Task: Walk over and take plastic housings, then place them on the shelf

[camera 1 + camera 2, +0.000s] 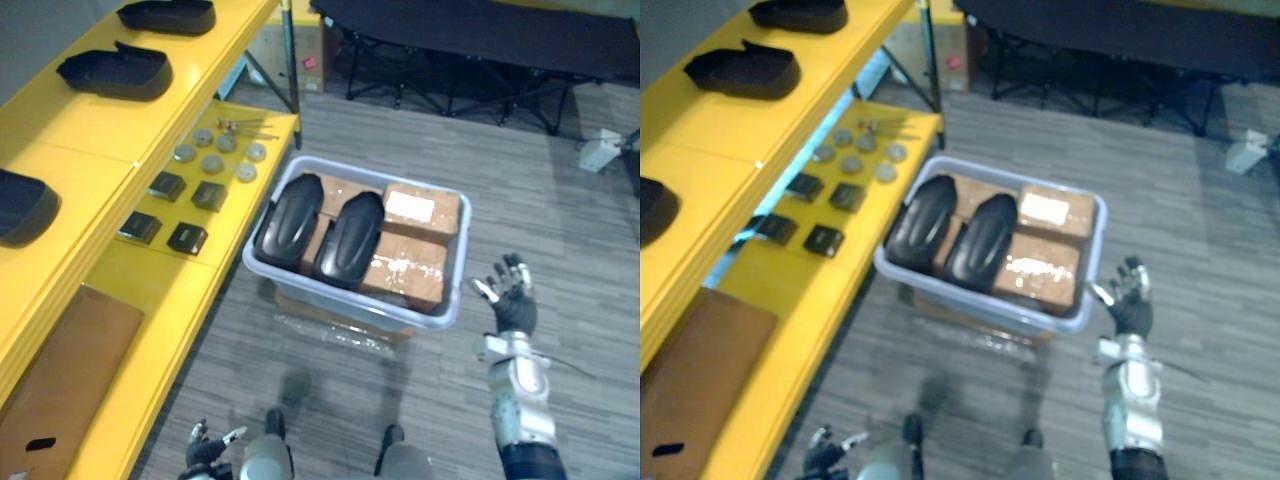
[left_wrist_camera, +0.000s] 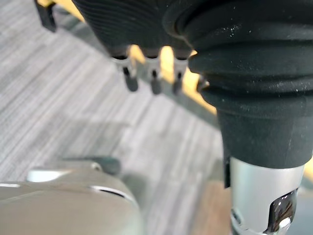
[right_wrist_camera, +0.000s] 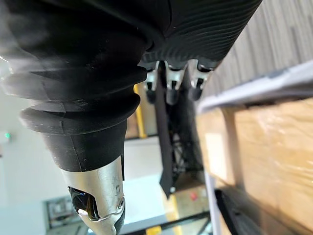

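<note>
Right: two black housings [image 1: 290,218] lie side by side in the grey bin [image 1: 455,292], cardboard boxes [image 1: 420,215] at their 3 o'clock. Right hand [image 1: 512,300] is spread and empty at the bin's 4 o'clock. Left hand [image 1: 208,447] is relaxed and empty at 7. The shells are likely light, stiff and slick, so grip across the narrow width.
</note>
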Motion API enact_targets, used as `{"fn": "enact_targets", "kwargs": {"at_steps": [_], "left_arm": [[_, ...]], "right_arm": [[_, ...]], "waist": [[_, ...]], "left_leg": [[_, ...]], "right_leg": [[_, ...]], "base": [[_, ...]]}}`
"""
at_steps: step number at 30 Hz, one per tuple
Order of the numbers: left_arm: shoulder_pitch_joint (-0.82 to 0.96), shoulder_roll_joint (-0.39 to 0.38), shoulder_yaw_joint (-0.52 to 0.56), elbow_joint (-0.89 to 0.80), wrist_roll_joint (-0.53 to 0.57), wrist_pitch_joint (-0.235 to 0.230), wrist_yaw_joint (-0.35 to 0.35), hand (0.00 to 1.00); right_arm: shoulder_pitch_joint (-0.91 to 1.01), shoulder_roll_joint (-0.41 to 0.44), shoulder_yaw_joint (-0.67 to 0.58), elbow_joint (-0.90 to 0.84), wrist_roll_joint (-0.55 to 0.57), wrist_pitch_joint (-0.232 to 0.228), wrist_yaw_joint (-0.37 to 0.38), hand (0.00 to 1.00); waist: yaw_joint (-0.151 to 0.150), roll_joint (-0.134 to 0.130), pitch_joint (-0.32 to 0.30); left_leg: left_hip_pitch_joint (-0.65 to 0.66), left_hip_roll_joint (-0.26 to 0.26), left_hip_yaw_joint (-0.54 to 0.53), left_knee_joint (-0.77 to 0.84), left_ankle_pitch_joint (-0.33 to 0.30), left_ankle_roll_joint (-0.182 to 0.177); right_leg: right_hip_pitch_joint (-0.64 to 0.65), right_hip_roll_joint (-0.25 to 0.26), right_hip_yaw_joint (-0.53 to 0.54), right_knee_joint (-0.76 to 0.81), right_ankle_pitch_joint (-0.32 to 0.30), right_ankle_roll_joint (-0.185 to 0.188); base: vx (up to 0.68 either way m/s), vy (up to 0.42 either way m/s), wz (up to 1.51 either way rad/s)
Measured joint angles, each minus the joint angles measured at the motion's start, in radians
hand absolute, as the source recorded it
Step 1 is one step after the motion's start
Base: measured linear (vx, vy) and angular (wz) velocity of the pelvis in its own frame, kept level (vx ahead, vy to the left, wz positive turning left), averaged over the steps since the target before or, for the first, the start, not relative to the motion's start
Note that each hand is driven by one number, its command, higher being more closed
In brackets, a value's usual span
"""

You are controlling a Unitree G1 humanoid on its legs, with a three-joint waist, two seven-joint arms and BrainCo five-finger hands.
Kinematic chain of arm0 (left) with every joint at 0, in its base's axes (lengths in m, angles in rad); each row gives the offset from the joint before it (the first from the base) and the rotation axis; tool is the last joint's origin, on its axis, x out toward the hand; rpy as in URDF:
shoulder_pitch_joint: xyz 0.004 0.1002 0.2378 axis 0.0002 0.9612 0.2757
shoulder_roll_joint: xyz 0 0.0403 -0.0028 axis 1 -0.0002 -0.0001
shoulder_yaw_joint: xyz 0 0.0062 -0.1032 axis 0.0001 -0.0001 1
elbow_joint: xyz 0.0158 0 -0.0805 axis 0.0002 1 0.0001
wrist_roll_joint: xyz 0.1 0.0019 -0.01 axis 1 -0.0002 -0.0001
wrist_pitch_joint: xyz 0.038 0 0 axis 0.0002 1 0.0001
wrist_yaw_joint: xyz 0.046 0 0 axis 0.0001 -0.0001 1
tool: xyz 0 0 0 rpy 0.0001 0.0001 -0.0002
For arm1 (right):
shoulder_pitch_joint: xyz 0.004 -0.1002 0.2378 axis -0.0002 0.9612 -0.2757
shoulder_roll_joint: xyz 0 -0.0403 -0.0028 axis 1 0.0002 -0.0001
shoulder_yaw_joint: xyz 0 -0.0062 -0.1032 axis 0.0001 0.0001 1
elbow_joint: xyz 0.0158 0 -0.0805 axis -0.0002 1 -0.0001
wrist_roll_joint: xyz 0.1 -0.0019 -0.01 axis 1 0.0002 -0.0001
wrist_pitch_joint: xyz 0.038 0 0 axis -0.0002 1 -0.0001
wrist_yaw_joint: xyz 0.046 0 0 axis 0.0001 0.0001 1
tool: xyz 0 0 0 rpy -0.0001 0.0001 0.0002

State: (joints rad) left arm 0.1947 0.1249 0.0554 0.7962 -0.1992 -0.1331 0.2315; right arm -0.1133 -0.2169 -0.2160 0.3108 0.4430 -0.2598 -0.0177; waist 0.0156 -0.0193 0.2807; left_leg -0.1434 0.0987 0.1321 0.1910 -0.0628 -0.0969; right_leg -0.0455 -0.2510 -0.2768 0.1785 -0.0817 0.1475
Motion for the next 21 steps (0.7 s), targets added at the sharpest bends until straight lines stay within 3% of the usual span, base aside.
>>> {"fn": "enact_targets", "kwargs": {"at_steps": [3,8,13,21], "left_arm": [[-0.018,0.003,-0.028,-0.037,-0.012,-0.001,-0.001,0.0],[-0.048,-0.01,-0.042,-0.053,-0.049,-0.003,-0.014,0.0],[-0.048,-0.014,-0.083,-0.048,-0.079,-0.031,-0.017,0.0],[-0.103,-0.013,-0.149,-0.038,-0.108,-0.039,-0.053,0.0]], "right_arm": [[-0.186,-0.053,-0.005,0.098,0.013,0.011,-0.03,0.0],[-0.51,-0.164,0.006,0.335,-0.015,0.094,-0.118,0.0],[-0.688,-0.252,0.023,0.533,-0.025,0.121,-0.157,0.0],[-0.85,-0.362,0.125,0.616,-0.106,0.159,-0.151,0.0]], "waist": [[0.004,0.025,0.056],[0.05,0.066,0.146],[0.09,0.094,0.17],[0.113,0.162,0.206]], "left_leg": [[-0.064,-0.002,-0.044,0.043,0.002,0.006],[-0.109,-0.013,-0.076,0.02,0.046,0.017],[-0.151,-0.024,-0.103,0.002,0.07,0.012],[-0.195,-0.031,-0.123,0.014,0.07,0.012]], "right_leg": [[-0.016,0.002,-0.028,0.005,0.012,-0.003],[-0.048,-0.001,-0.055,0.004,0.034,-0.007],[-0.077,-0.006,-0.079,0.003,0.048,0.0],[-0.127,-0.014,-0.08,0.041,0.045,-0.006]], "base": [[-0.15,0.028,0.3],[-0.11,0.007,0.23],[0.02,-0.004,0.19],[0.02,0.007,0.05]]}}
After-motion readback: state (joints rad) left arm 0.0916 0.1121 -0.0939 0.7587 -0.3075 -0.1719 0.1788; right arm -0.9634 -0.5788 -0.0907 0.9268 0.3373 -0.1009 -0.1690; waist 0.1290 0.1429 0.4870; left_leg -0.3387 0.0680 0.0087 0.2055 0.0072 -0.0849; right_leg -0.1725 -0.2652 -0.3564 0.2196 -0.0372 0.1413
